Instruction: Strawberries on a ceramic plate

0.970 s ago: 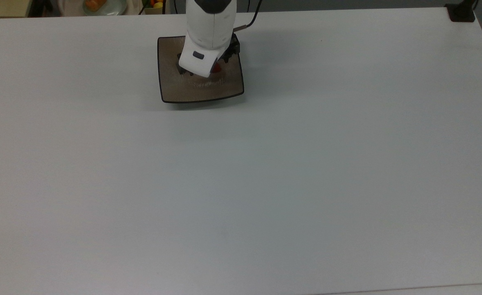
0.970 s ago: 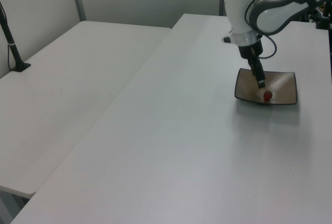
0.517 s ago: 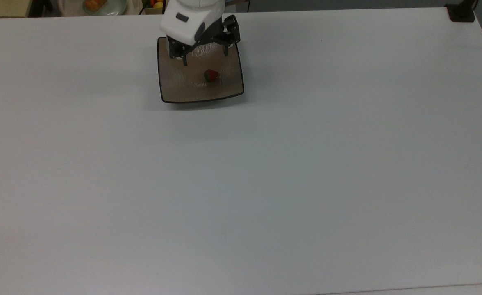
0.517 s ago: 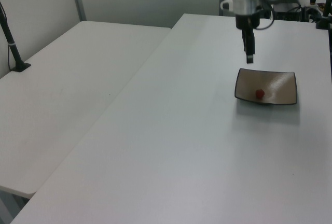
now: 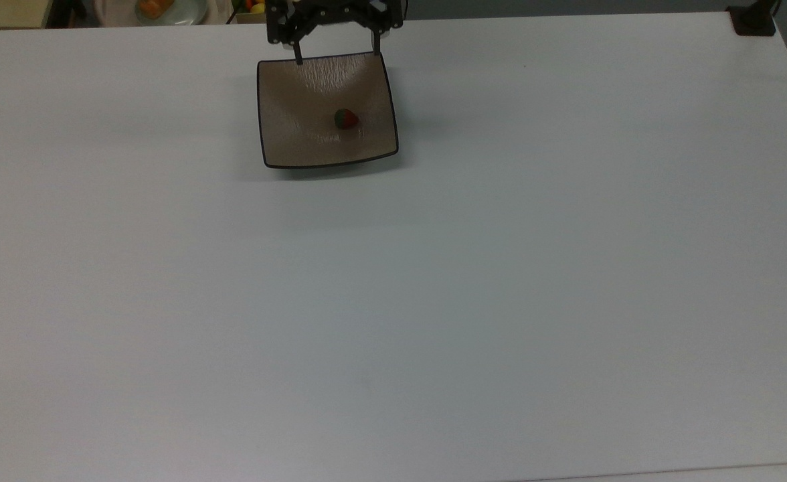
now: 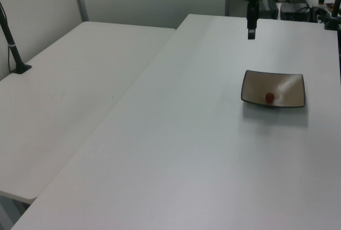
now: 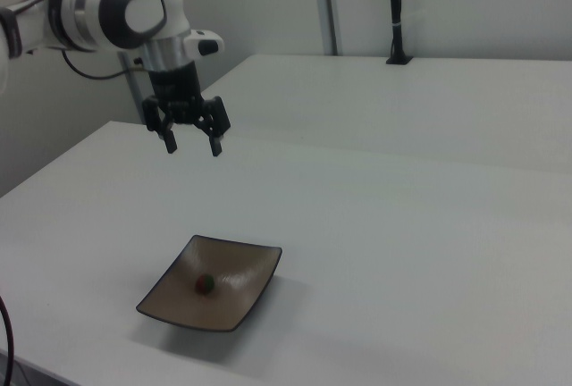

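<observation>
A tiny red strawberry (image 5: 346, 118) with a green cap lies near the middle of the square beige-brown plate (image 5: 300, 144). The same strawberry (image 6: 270, 97) rests in the plate (image 6: 290, 83) at the left view's right, and the strawberry (image 7: 206, 283) sits in the plate (image 7: 241, 292) low in the right view. My gripper (image 5: 337, 55) hangs open and empty above the plate's far edge. It is high over the table in the left view (image 6: 251, 34) and the right view (image 7: 192, 146), well apart from the fruit.
The white table (image 5: 433, 301) spreads wide around the plate. A round pale plate with orange food (image 5: 166, 9) sits past the far edge. A black post base (image 5: 755, 20) stands at the top view's far right corner. A second white table (image 6: 69, 81) adjoins.
My gripper has lifted off the plate and drawn back past its far edge, with its fingers apart. The strawberry stays lying on the plate.
</observation>
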Controlling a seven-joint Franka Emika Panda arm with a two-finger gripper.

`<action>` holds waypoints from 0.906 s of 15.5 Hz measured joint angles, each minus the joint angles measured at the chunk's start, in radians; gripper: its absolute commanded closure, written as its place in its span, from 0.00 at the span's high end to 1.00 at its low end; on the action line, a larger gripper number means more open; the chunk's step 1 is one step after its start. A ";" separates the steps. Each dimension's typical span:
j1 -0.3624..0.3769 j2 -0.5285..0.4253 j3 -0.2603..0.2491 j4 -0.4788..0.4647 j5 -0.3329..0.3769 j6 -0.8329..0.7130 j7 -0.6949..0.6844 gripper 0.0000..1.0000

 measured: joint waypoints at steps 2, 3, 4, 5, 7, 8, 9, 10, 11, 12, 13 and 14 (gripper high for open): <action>0.000 -0.005 0.001 0.029 0.010 -0.029 0.002 1.00; 0.000 -0.008 0.002 0.041 0.020 -0.043 0.004 1.00; 0.000 -0.011 0.002 0.052 0.030 -0.057 0.011 1.00; 0.000 -0.017 0.003 0.059 0.036 -0.065 0.018 1.00; 0.000 -0.032 0.004 0.067 0.040 -0.073 0.039 1.00; 0.000 -0.042 0.005 0.067 0.042 -0.073 0.054 1.00; 0.000 -0.052 0.005 0.067 0.043 -0.074 0.065 1.00; 0.000 -0.061 0.005 0.067 0.046 -0.074 0.075 1.00; 0.000 -0.070 0.005 0.067 0.054 -0.075 0.081 1.00; 0.000 -0.073 0.004 0.067 0.060 -0.075 0.084 1.00; 0.000 -0.074 0.002 0.067 0.072 -0.075 0.086 1.00; 0.000 -0.074 0.000 0.066 0.080 -0.075 0.086 1.00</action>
